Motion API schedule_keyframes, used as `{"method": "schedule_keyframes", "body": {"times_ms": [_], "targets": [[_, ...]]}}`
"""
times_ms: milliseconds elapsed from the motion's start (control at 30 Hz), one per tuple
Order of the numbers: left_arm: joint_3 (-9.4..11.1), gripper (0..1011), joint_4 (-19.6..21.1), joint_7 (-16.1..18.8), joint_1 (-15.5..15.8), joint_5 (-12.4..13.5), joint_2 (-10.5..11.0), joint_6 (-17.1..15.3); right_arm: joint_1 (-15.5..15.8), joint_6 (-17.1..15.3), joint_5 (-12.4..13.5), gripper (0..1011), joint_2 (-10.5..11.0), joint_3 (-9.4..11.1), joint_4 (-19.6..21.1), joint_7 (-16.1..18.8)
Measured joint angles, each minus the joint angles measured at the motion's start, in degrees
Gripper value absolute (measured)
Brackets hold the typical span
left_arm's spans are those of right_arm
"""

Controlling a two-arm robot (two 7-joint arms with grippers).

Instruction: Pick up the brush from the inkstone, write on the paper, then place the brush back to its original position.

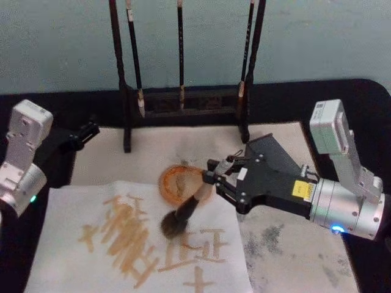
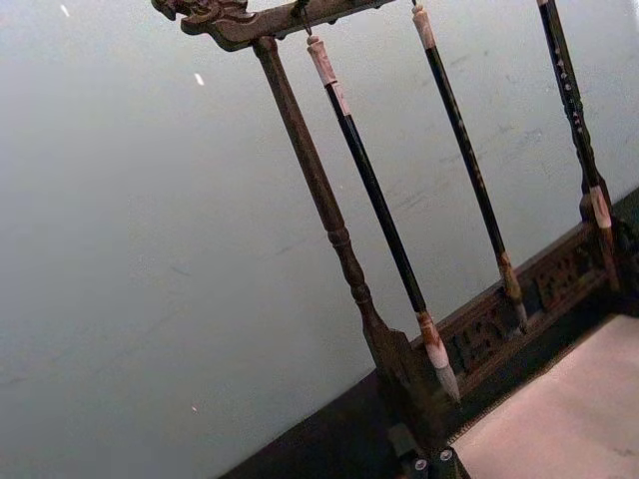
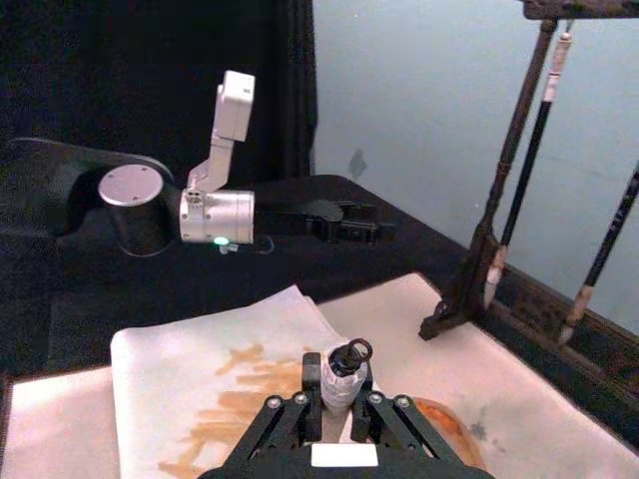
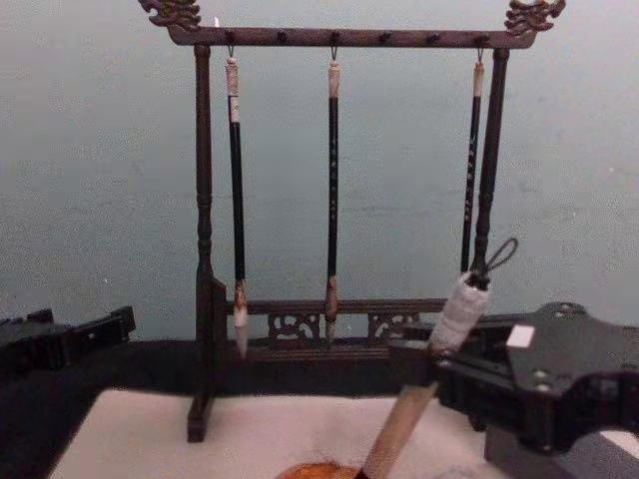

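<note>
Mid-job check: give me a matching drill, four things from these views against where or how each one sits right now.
Things:
1. brush
2. paper
3. thin brushes
4. left gripper

States:
A. hanging from the rack
B. lying flat, streaked with orange-brown strokes
C. off at the left, clear of the sheet
D. tilted, clamped in the right gripper, tuft down at the sheet

Pairs: 1-D, 2-B, 3-A, 4-C
</note>
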State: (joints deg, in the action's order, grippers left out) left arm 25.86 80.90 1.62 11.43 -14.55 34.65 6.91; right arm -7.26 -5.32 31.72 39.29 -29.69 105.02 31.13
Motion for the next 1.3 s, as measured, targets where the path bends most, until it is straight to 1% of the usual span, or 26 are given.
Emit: {"method": "schedule_keyframes", "body": {"times_ms": [100,267,300,533,600,633,700,900,1067,1300], "targets": [[0.00,1002,0.00,0.00,0.00,0.00,0.00,0.00,0.34,0.01,0.18,165,0.01,0.48,-0.10,0.03],[0.00,1002,0.00,0.00,0.00,0.00,0.00,0.00,1.58,0.09,1.03,164,0.45,1.92,-0.31,-0.02],[0.00,1002,0.00,0.00,0.00,0.00,0.00,0.00,1.58,0.09,1.03,164,0.45,1.92,-0.31,-0.02],[0.00,1002,0.00,0.00,0.00,0.00,0.00,0.00,3.07,0.05,1.68,164,1.20,3.76,-0.36,-0.83],[0.00,1002,0.00,0.00,0.00,0.00,0.00,0.00,3.78,0.12,1.98,164,1.67,4.69,0.00,-1.02],[0.00,1002,0.00,0.00,0.00,0.00,0.00,0.00,3.78,0.12,1.98,164,1.67,4.69,0.00,-1.02],[0.00,1002,0.00,0.00,0.00,0.00,0.00,0.00,4.62,0.43,2.27,164,2.23,5.64,0.48,-1.24],[0.00,1002,0.00,0.00,0.00,0.00,0.00,0.00,6.19,0.62,2.37,164,3.22,7.38,1.13,-1.89],[0.00,1002,0.00,0.00,0.00,0.00,0.00,0.00,6.98,0.60,2.61,164,3.76,8.36,1.22,-2.02],[0.00,1000,0.00,0.00,0.00,0.00,0.00,0.00,8.97,1.61,4.16,164,4.64,10.83,2.11,-1.67]]}}
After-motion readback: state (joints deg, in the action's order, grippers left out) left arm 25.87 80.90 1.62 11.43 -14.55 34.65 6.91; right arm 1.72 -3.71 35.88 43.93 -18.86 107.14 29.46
